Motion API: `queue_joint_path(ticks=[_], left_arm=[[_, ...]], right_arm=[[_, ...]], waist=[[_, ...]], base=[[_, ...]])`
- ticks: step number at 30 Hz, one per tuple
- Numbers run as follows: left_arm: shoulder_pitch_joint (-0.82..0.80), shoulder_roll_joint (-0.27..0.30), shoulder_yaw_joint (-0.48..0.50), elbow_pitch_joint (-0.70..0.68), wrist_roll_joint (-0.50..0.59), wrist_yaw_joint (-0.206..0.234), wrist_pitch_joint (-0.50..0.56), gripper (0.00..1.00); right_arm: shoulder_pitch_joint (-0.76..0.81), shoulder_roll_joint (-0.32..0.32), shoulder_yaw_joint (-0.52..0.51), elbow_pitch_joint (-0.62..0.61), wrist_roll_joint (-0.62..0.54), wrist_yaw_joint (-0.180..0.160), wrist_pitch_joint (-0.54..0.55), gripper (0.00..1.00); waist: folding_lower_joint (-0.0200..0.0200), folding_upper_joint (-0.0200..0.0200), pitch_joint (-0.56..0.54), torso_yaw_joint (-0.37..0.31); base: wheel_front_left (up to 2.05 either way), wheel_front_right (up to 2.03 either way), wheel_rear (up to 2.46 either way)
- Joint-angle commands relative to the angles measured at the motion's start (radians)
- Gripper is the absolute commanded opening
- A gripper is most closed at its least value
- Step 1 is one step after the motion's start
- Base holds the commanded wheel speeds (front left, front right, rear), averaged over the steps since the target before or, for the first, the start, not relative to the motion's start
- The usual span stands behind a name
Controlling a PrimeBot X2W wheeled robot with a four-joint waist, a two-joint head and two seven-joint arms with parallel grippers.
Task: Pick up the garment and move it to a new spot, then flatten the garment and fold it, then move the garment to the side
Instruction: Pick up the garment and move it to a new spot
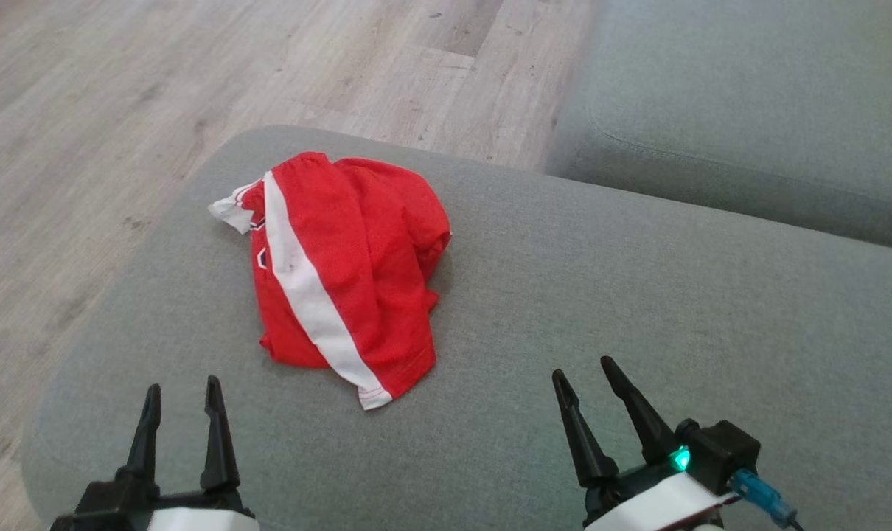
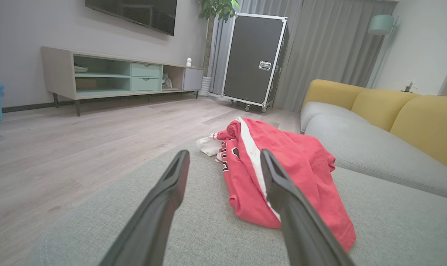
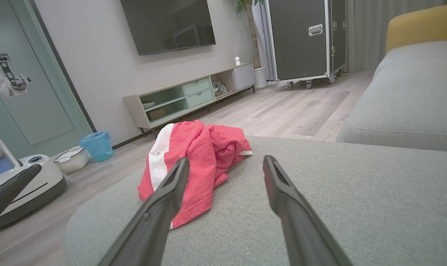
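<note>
A red garment with a white stripe lies crumpled on the grey sofa cushion, toward its left and far side. It also shows in the left wrist view and the right wrist view. My left gripper is open at the lower left, short of the garment's near edge and apart from it. My right gripper is open at the lower right, to the right of the garment, with nothing between its fingers. In each wrist view the open gripper points at the garment.
A wooden floor lies beyond the cushion's far and left edges. A second grey cushion is at the upper right, with yellow backrests. A TV cabinet, a black flight case and a blue basket stand farther off.
</note>
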Motion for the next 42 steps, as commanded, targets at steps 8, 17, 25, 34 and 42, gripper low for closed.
queue_joint_path(ticks=[8,17,25,34,42], left_arm=[[-0.171,0.061,0.041,-0.006,0.055,-0.034,-0.010,1.00],[-0.550,0.228,-0.032,0.229,0.020,-0.058,0.193,1.00],[-0.773,0.324,-0.226,0.436,-0.195,-0.060,0.467,1.00],[-0.871,0.370,-0.315,0.629,-0.318,-0.060,0.490,1.00],[-0.900,0.366,-0.365,0.634,-0.392,-0.060,0.390,0.00]], right_arm=[[-0.049,-0.007,0.011,-0.038,-0.015,0.008,-0.011,1.00],[-0.086,-0.007,-0.035,-0.069,-0.088,0.008,-0.011,1.00],[-0.119,-0.007,-0.077,-0.086,-0.131,0.008,-0.011,1.00],[-0.145,-0.007,-0.088,-0.096,-0.147,0.008,-0.011,1.00],[-0.139,-0.007,-0.091,-0.091,-0.144,0.008,-0.011,1.00]], waist=[[0.0001,-0.0001,0.028,-0.040],[0.0001,-0.0001,0.151,-0.103],[0.0001,-0.0001,0.243,-0.167],[0.0001,-0.0001,0.302,-0.219],[0.0001,-0.0001,0.275,-0.228]], base=[[0.00,0.00,0.00],[0.00,0.00,0.00],[0.00,0.00,0.00],[0.00,0.00,0.00],[0.00,0.00,0.00]])
